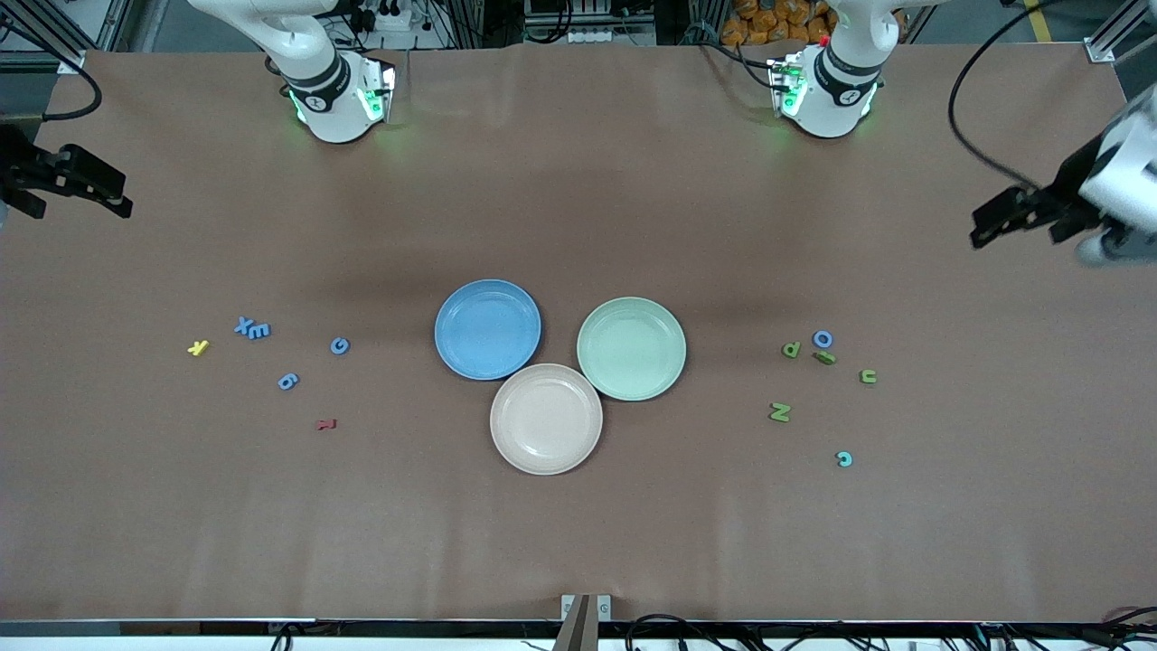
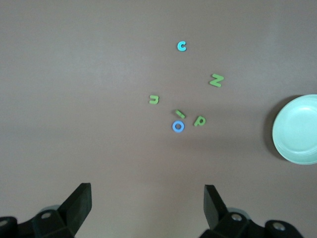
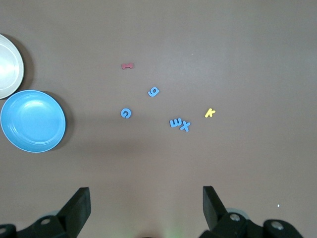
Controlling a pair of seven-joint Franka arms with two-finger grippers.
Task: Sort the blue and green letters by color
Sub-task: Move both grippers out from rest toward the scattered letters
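Beige plate (image 1: 546, 419) sits nearest the camera, mid-table, touching the blue plate (image 1: 487, 328) and the green plate (image 1: 631, 348) just above it. Brown paper covers the table (image 1: 578, 533), creased in places; cables, metal frame and an orange pile line the edge by the arm bases.

Toward the right arm's end: blue letters X (image 1: 242, 325) and M (image 1: 258, 332) touching, blue G (image 1: 339, 345), blue 6 (image 1: 287, 381), plus a yellow K (image 1: 198, 347) and a dark red letter (image 1: 326, 424). Toward the left arm's end: blue O (image 1: 822, 339), green P (image 1: 792, 349), a green piece (image 1: 824, 358) just beside the O, green U (image 1: 868, 376), green N (image 1: 779, 412), and a teal C (image 1: 843, 458) closest to the camera. All plates hold nothing; every letter lies on the paper.

Left gripper (image 1: 994, 221) hangs over the table's edge at its own end, jaws spread wide, holding nothing. Right gripper (image 1: 68, 185) hangs over its end's edge, jaws also wide apart, nothing between them. The left arm is moving; the right arm is nearly still.
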